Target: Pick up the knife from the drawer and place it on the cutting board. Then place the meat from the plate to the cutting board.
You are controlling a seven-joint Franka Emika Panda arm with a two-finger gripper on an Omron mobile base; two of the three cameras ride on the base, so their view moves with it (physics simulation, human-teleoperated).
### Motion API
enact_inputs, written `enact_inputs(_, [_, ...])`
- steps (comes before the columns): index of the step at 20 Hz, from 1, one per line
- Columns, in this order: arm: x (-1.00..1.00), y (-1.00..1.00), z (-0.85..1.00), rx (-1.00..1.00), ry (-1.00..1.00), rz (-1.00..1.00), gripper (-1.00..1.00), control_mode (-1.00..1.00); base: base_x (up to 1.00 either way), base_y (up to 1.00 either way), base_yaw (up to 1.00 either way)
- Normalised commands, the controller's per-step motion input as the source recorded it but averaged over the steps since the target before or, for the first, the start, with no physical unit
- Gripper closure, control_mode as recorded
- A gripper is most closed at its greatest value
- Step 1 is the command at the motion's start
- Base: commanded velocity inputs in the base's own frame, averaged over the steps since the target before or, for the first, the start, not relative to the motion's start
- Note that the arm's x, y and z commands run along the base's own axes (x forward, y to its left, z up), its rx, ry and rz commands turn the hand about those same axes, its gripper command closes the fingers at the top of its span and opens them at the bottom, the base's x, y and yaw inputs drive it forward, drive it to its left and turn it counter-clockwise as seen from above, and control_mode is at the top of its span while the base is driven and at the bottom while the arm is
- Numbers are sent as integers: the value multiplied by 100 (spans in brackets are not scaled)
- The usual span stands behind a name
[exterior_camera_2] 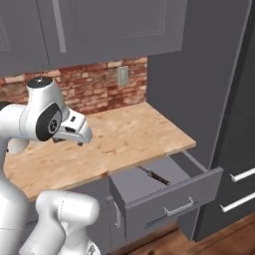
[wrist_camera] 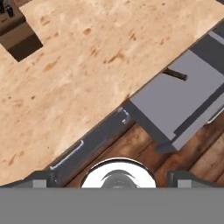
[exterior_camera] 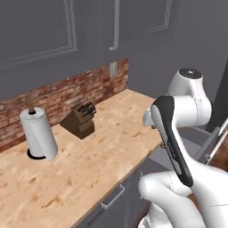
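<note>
The drawer (exterior_camera_2: 169,191) stands pulled open under the counter's right end, its grey bottom bare around the knife (exterior_camera_2: 155,176). The knife lies near the drawer's back, dark handle toward the front. In the hand view the drawer (wrist_camera: 175,103) is at the right, and the knife (wrist_camera: 175,74) shows as a short dark bar by the counter edge. My gripper (exterior_camera_2: 68,142) hangs over the counter, left of the drawer and well above it. It is open, fingertips (wrist_camera: 41,179) wide apart with nothing between them. The cutting board, the meat and the plate are out of view.
A wooden counter (exterior_camera: 89,156) runs along a brick backsplash. On it stand a paper towel roll (exterior_camera: 39,132) and a brown knife block (exterior_camera: 80,118). Grey cabinets hang above. A tall dark cabinet (exterior_camera_2: 234,149) stands right of the drawer. A shut drawer front (wrist_camera: 83,148) sits left of the open one.
</note>
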Motion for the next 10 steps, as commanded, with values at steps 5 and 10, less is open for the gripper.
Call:
enact_inputs(5, [0,0,0,0,0,0,-100,100,0,-59,-42])
enact_inputs(10, [0,0,0,0,0,0,-100,100,-25,-22,-37])
